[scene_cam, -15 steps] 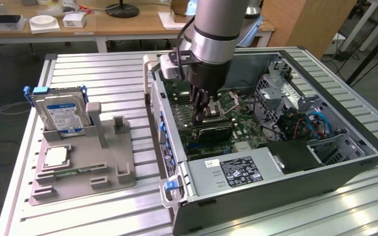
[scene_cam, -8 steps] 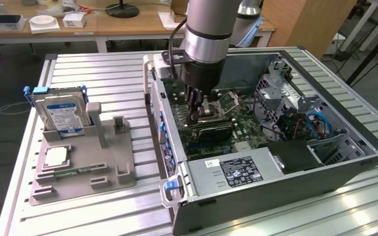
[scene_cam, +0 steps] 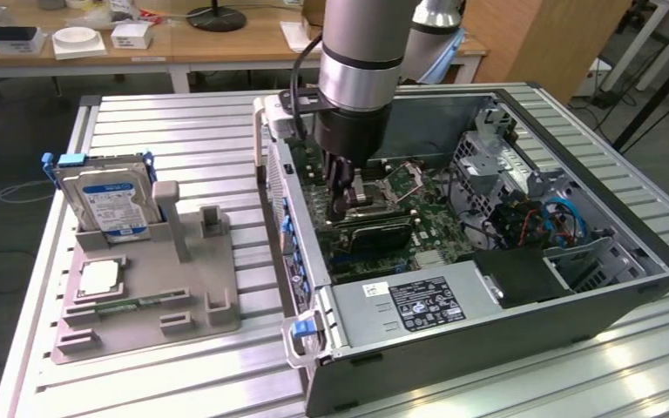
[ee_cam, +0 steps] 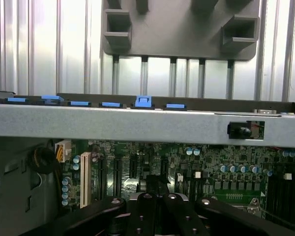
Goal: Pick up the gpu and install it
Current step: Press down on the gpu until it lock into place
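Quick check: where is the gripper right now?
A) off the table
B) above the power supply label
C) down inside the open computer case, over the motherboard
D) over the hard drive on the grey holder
C: the gripper is lowered inside the computer case, just above the motherboard.

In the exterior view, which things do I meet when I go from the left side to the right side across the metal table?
hard drive standing in the grey holder tray → gripper lowered over the motherboard → blue cables → right wall of the computer case.
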`<state>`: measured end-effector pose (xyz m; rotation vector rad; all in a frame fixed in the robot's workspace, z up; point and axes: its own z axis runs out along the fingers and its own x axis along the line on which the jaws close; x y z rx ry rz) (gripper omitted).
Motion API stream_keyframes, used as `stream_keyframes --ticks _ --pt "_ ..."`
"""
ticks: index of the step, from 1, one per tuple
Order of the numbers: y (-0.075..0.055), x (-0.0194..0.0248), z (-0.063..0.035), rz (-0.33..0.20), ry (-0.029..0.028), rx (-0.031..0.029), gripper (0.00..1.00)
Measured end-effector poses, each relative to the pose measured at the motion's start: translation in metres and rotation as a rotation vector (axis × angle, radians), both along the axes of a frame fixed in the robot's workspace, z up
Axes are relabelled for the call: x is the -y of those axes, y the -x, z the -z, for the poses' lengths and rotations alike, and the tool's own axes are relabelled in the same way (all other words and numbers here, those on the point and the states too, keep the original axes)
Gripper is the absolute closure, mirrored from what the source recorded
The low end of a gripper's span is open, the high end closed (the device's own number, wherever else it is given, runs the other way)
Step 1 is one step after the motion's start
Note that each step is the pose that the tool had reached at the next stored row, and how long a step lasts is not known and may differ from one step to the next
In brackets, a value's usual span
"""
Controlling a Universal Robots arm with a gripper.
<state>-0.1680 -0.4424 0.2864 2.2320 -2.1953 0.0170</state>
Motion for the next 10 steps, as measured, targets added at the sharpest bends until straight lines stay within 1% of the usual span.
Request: stream_keyframes --ticks 6,8,10 --pt "0.0034 0.0000 -0.0008 0.000 0.0000 -0.0007 0.89" --pt "0.0055 0.0000 -0.0009 0.001 0.0000 -0.0033 0.89" --pt "0.0071 -0.0001 -0.0008 0.001 -0.0002 -0.0079 0.89"
